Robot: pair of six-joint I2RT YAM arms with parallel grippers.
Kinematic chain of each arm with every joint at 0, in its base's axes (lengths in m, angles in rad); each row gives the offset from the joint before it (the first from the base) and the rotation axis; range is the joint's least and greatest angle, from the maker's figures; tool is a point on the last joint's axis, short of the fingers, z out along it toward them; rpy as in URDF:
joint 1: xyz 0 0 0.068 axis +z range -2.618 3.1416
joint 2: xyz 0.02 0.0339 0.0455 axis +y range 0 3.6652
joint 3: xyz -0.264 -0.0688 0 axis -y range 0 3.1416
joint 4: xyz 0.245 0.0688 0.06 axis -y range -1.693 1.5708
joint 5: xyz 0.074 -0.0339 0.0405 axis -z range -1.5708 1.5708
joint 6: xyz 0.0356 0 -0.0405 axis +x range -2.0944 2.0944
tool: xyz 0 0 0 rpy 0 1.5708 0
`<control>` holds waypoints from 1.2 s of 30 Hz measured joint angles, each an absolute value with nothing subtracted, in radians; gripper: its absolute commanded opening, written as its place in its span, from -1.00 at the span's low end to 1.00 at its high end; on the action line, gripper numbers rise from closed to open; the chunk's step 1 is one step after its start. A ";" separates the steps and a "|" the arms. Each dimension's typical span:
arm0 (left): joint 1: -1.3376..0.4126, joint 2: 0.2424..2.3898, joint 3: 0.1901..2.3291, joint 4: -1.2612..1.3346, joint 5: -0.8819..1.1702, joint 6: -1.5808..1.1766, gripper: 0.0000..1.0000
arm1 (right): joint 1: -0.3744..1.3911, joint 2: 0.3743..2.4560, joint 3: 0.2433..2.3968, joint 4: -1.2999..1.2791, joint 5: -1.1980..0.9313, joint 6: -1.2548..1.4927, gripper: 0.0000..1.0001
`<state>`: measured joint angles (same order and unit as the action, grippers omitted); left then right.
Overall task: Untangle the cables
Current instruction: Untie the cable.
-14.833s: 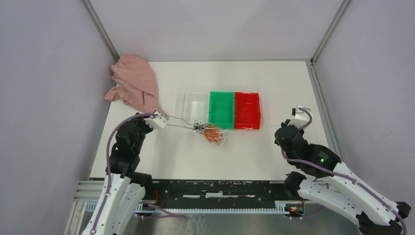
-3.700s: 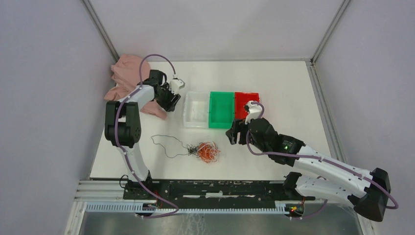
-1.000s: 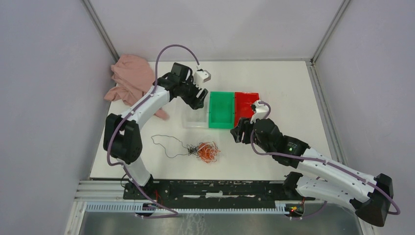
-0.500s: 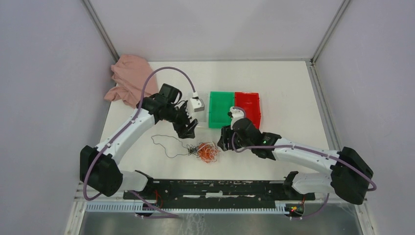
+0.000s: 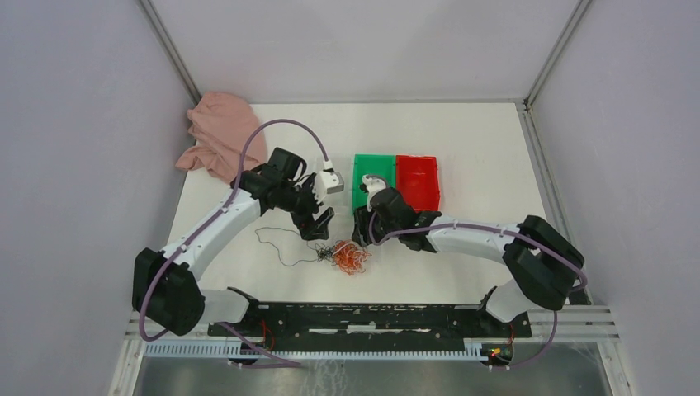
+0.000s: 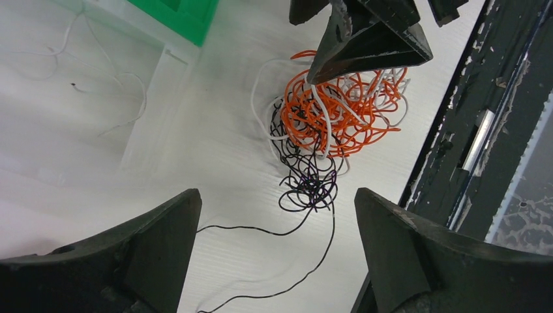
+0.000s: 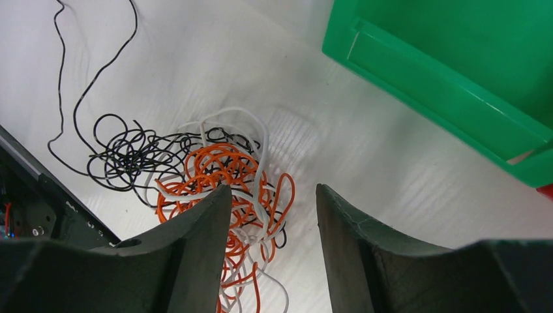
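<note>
Left gripper [image 6: 275,205] is spread wide with nothing in it, hanging well above the cables [image 5: 347,254], roughly at their 11 o'clock seen from overhead. Right gripper [image 7: 272,192] has its fingers apart too, with a narrower gap and not clamped on anything. It sits at about their 1 o'clock, its tips right over the orange loops, but I can't tell if it's actually touching. The wad lies on the white table [image 5: 479,140]: orange and whitish curls bunched up, black ones at 9 o'clock with one long strand trailing further out. Green bin [image 5: 373,181] is near, at 12 to 1 o'clock.
</note>
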<state>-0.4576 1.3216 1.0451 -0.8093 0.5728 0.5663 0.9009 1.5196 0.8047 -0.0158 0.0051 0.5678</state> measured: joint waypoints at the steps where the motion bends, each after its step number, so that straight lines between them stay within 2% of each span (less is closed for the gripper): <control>1: -0.458 1.317 1.045 -0.809 0.567 0.564 0.99 | 0.899 1.529 0.808 -0.012 -0.002 0.561 0.11; 6: -0.458 1.303 1.051 -0.805 0.527 0.543 0.99 | 0.881 1.582 0.832 -0.001 -0.038 0.525 -0.03; 11: -0.456 1.298 1.063 -0.778 0.469 0.484 0.99 | 0.867 1.631 0.847 0.030 -0.077 0.499 -0.52; 18: -0.454 1.246 1.063 -0.709 0.364 0.417 0.99 | 0.861 1.617 0.853 0.032 -0.132 0.472 -0.91; 22: -0.453 1.230 1.063 -0.701 0.364 0.409 0.98 | 0.861 1.507 0.853 0.030 -0.156 0.472 -0.99; 27: -0.453 1.220 1.063 -0.717 0.462 0.411 0.82 | 0.861 1.370 0.855 0.065 -0.211 0.498 -0.99; 36: -0.453 1.211 1.060 -0.789 0.693 0.441 0.50 | 0.867 1.323 0.855 0.104 -0.284 0.580 -0.98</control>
